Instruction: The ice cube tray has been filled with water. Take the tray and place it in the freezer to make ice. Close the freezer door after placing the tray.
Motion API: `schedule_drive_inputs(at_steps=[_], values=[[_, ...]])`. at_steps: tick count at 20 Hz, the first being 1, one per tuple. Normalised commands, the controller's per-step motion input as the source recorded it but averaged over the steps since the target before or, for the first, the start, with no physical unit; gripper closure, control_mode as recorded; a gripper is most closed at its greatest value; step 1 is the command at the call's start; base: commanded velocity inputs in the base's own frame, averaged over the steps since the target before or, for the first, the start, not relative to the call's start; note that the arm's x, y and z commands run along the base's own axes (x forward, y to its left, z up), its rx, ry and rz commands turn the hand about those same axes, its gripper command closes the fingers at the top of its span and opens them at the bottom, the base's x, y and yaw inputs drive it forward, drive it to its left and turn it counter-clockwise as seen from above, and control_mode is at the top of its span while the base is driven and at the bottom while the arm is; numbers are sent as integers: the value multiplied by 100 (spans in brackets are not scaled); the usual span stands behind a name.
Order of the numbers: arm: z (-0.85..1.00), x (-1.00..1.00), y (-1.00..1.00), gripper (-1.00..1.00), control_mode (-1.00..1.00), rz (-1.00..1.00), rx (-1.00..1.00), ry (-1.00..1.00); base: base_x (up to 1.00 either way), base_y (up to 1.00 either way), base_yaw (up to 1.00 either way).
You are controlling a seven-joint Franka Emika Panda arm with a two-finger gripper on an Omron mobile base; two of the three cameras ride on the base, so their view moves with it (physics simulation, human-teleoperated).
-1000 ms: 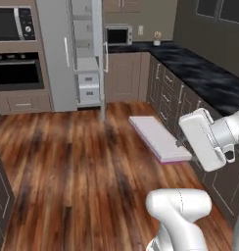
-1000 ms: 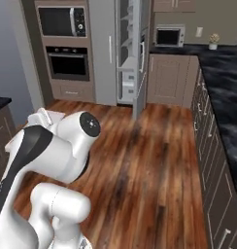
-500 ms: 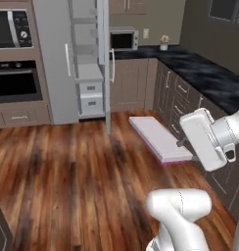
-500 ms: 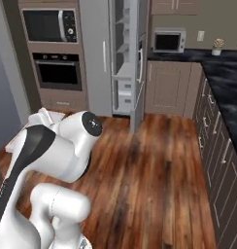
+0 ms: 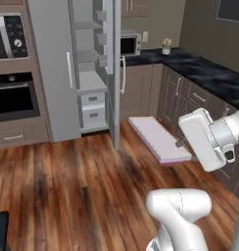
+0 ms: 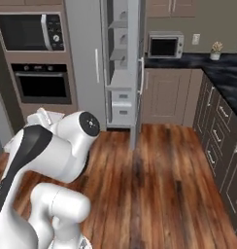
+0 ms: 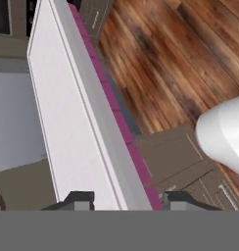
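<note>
Pale pinkish-white ice cube tray (image 5: 158, 139) with magenta edge; grey freezer (image 5: 72, 68).

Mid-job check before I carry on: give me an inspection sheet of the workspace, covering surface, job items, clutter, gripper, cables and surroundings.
Surface: wooden floor; dark countertop along the right-hand cabinets.
Ice cube tray: held off the floor at the gripper, roughly level, long axis toward the freezer.
Freezer: compartment open, pale shelves and two drawers visible.
Freezer door: open, seen edge-on beside the compartment.
Clutter: nothing seen on the floor.
Gripper: one fingertip on either side of the tray's near end, shut on it.
Cables: nothing seen.
Surroundings: countertop microwave, small plant, wall oven, brown cabinets.
</note>
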Motion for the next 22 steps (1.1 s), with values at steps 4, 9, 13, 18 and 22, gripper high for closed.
schedule_drive_inputs(at_steps=[4, 9, 13, 18, 22], values=[[0, 0, 0, 100, 100, 0, 0, 0, 100, 36, -19], [0, 0, 0, 100, 100, 0, 0, 0, 100, 30, -17], [0, 0, 0, 100, 100, 0, 0, 0, 100, 49, -16], [0, 0, 0, 100, 100, 0, 0, 0, 100, 47, -16], [0, 0, 0, 100, 100, 0, 0, 0, 100, 55, -14]])
